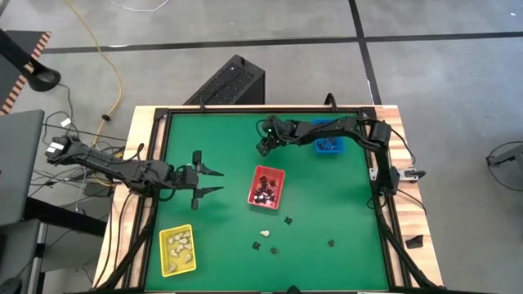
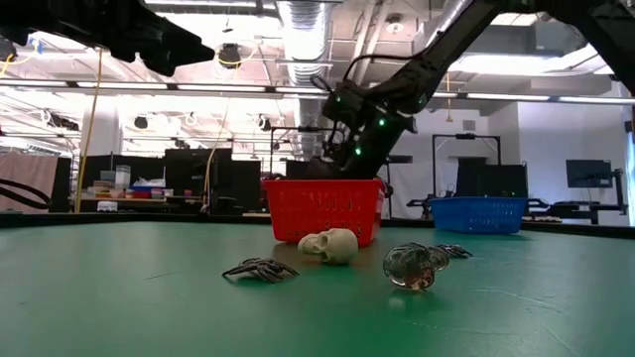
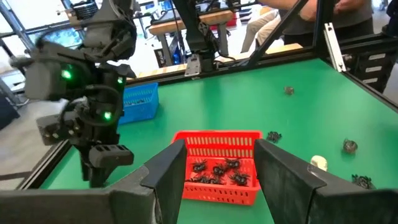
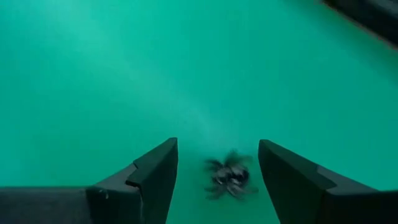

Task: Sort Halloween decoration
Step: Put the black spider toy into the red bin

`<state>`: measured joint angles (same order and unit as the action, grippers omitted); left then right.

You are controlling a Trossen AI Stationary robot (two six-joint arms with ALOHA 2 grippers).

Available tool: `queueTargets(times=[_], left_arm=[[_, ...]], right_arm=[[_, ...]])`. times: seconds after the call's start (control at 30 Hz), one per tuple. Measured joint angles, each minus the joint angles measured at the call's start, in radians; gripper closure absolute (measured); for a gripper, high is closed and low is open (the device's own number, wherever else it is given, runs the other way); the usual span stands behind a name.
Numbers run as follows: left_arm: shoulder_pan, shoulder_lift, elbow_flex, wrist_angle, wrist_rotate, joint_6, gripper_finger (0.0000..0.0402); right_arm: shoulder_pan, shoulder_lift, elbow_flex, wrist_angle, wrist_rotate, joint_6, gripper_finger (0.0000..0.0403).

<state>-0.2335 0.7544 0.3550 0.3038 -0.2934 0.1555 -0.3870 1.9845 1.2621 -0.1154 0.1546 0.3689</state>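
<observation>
Halloween decoration pieces lie loose on the green mat near its front edge: a cream skull [image 2: 329, 245], a black spider [image 2: 260, 269] and a glassy ball [image 2: 415, 266]. Another black spider [image 4: 229, 177] lies on the mat. My right gripper [image 4: 217, 144] is open over the mat's far middle [image 1: 263, 149], a finger on each side of that spider, touching nothing. My left gripper [image 1: 219, 181] hangs open and level at the left, pointing at the red tray [image 1: 267, 186], which holds several black spiders [image 3: 217, 171].
A blue tray [image 1: 329, 145] with dark pieces stands at the far right. A yellow tray [image 1: 177, 249] with cream pieces sits at the near left. More small pieces [image 1: 288, 220] [image 1: 331, 242] lie between the red tray and the front edge. A black frame borders the mat.
</observation>
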Motion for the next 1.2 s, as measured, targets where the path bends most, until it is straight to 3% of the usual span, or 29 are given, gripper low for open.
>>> queueTargets(times=[1.2], left_arm=[[0.017, 0.0, 0.0, -0.008, 0.027, -0.025, 0.0223]], right_arm=[[0.027, 0.033, -0.008, -0.033, 0.06, 0.023, 0.0148]])
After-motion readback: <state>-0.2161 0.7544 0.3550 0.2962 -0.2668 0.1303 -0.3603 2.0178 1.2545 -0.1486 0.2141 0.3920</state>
